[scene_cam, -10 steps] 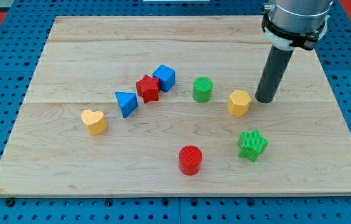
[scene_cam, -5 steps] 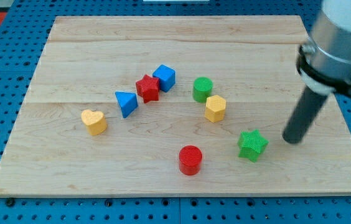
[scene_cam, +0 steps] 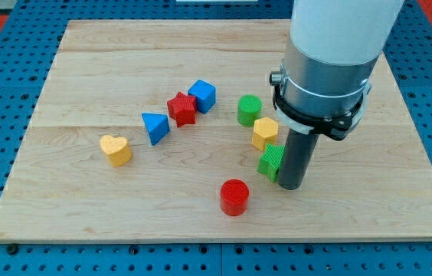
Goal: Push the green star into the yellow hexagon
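I am pressing my tip (scene_cam: 289, 186) against the green star (scene_cam: 270, 162), coming at it from the view's right and slightly from the bottom, because the yellow hexagon (scene_cam: 264, 133) lies toward the view's top-left of it and I want my push to run along the line joining the two. My tool is a plain rod, so it is neither clenched nor grasping anything; it is only leaning on the star's right flank, and the rod is hiding much of that block from the camera. The star is sitting just below the hexagon, and the two look to be touching or very nearly so; I cannot tell whether a sliver of wooden surface (scene_cam: 86, 207) shows between them.

The hexagon in turn is resting right beside the green cylinder (scene_cam: 249, 110), which is standing just above it, so I judge that any further shove is going to travel through the hexagon into that cylinder. The red cylinder (scene_cam: 234, 197) is sitting near the star toward the view's bottom-left, off my line of travel. The blue cube (scene_cam: 202, 95), red star (scene_cam: 181, 108), blue triangle (scene_cam: 155, 126) and yellow heart (scene_cam: 115, 149) are sitting toward the view's left, clear of the push. I judge the task to be almost complete.
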`<state>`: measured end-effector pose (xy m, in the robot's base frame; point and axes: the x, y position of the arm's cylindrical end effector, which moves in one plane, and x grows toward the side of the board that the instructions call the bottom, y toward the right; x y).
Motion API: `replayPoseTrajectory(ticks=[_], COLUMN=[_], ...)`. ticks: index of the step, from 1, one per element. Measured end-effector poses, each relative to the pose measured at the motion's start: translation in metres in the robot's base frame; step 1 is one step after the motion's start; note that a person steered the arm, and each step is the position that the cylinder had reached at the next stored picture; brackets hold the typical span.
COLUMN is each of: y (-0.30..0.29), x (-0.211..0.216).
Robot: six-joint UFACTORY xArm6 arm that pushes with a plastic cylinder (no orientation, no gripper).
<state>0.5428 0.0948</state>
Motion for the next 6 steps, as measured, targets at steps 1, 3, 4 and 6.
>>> replayPoseTrajectory(ticks=[1, 3, 4, 6], y=[0.0068, 0.0094, 0.009, 0.0013], x=[0.0457, 0.0533, 0.0532, 0.0538])
